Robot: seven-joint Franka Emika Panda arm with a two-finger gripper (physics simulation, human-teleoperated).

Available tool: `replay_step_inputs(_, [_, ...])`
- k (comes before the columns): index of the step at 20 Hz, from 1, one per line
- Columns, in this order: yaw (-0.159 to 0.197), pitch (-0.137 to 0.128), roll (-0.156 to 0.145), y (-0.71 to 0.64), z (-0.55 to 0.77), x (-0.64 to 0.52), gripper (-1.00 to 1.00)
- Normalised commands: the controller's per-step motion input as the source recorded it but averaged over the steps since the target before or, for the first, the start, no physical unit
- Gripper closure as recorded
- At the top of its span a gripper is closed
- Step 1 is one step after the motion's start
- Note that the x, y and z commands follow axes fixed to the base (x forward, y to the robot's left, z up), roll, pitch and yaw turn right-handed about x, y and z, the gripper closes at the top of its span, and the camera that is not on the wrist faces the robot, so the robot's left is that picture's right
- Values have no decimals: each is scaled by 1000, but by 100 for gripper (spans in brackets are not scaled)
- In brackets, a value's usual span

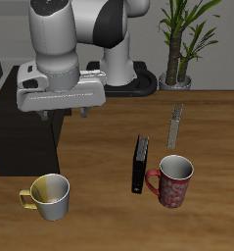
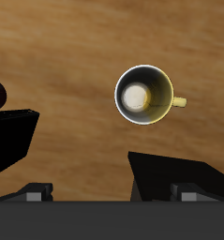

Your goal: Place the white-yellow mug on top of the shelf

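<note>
The white-yellow mug (image 1: pixel 50 196) stands upright on the wooden table near its front edge, yellow on the handle side, white on the rest, with its yellow handle pointing away from the red mug. It also shows from above in the wrist view (image 2: pixel 143 94). My gripper (image 1: pixel 65 115) hangs open and empty well above the table, farther back than the mug and beside the shelf (image 1: pixel 16 127), a large black cabinet at the table's edge. In the wrist view the gripper (image 2: pixel 95 159) is open, with the mug below and ahead of its fingers (image 2: pixel 179 173).
A red patterned mug (image 1: pixel 174 181) stands near the front edge, with a thin black slab (image 1: pixel 140 164) upright beside it. A small grey object (image 1: pixel 175 125) lies farther back. A potted plant (image 1: pixel 182 44) stands at the back.
</note>
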Motion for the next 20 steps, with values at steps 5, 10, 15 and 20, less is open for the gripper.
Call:
replay_step_inputs(5, [-11, -39, 26, -93, -167, 291, -100])
replay_step_inputs(10, [3, -13, 3, -148, -312, 212, -100])
replay_step_inputs(15, [-18, -30, -10, -84, -310, 150, -100])
replay_step_inputs(20, [-16, -39, -4, 51, -377, 111, -100])
